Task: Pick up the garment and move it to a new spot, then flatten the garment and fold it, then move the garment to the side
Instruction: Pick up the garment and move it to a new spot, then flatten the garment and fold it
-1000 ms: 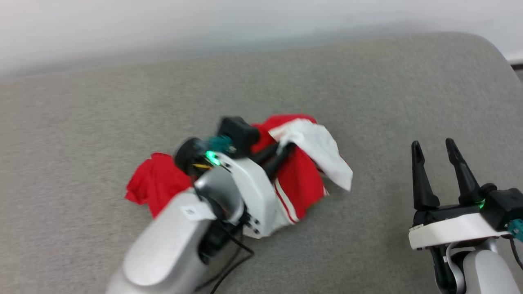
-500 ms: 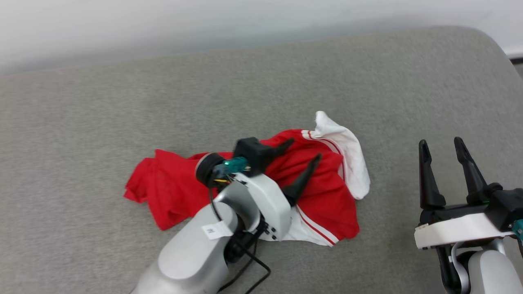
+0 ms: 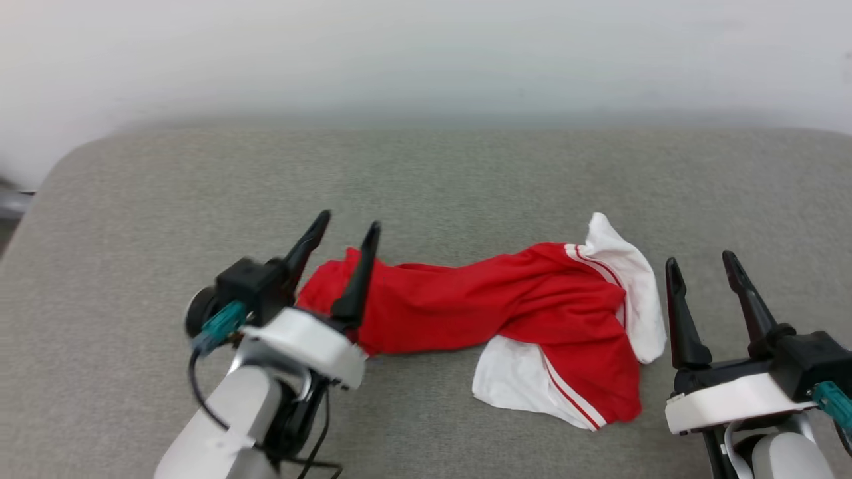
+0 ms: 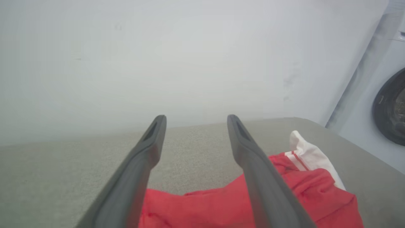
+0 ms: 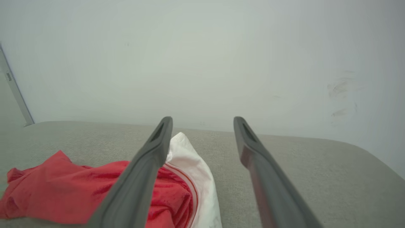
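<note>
Both tools stand with fingers apart and empty: left tool (image 3: pixel 349 220), right tool (image 3: pixel 699 259). The garment (image 3: pixel 466 303) lies bunched on the counter (image 3: pixel 466 173) between them, red end beside the left tool, white sleeve beside the right tool. To flatten, grip opposite edges and draw outward evenly.

A grey, coarse-woven fabric surface with rounded corners (image 3: pixel 466 173) lies beneath and ahead of the left gripper (image 3: pixel 349 220) and right gripper (image 3: pixel 699 259). A plain pale wall (image 3: pixel 426 60) rises beyond both. To the left gripper's right stands a white washing machine with a dark round door (image 4: pixel 390 110). Faint dark smudges (image 5: pixel 340 95) mark the wall right of the right gripper.
</note>
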### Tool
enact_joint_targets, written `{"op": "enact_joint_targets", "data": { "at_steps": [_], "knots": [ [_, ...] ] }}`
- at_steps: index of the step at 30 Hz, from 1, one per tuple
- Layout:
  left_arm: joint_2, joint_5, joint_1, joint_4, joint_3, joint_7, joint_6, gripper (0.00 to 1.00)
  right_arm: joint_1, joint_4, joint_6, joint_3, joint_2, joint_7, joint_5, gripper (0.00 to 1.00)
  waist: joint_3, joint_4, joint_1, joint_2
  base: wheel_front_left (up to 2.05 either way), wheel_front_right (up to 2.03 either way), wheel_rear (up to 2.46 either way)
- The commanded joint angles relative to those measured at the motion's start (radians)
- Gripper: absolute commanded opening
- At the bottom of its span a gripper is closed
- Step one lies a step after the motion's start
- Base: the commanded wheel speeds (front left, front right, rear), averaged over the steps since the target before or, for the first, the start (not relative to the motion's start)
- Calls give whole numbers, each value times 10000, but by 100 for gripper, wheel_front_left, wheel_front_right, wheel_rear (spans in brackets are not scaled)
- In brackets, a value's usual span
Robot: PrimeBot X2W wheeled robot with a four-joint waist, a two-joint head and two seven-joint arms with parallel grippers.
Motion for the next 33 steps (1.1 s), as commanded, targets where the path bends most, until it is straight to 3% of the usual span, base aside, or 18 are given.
{"op": "enact_joint_targets", "data": {
  "at_steps": [1,8,14,17,22,29,33],
  "knots": [
    [149,131,496,-314,203,-97,155,100,143,-39,-7,35,8,-21,-92,100,-205,344,0,0,0,0,0],
    [-115,1020,2541,-1985,1256,-144,490,100,353,-24,-7,202,9,-22,-167,100,-264,747,0,0,0,0,0],
    [-672,1833,3325,-2615,1615,-138,209,100,386,-52,-7,432,9,118,-342,100,-217,1130,0,0,0,0,0],
    [-802,2103,3236,-2654,1704,-139,-1,100,73,-184,-5,1046,-167,584,-405,100,-101,1350,0,0,0,0,0],
    [-1105,2313,3050,-2624,1942,-140,-280,100,-948,-322,-8,2979,-1266,2285,337,100,265,1790,0,0,0,0,0],
    [-1564,2579,2917,-2333,2020,-141,-666,100,-3217,572,-8,5895,-2968,6402,2151,100,757,2566,0,0,0,0,0],
    [-1739,2673,2828,-2234,2070,-141,-818,100,-4311,1079,-7,6786,-3380,8114,2893,100,1061,3079,0,0,0,0,0]
  ]
}}
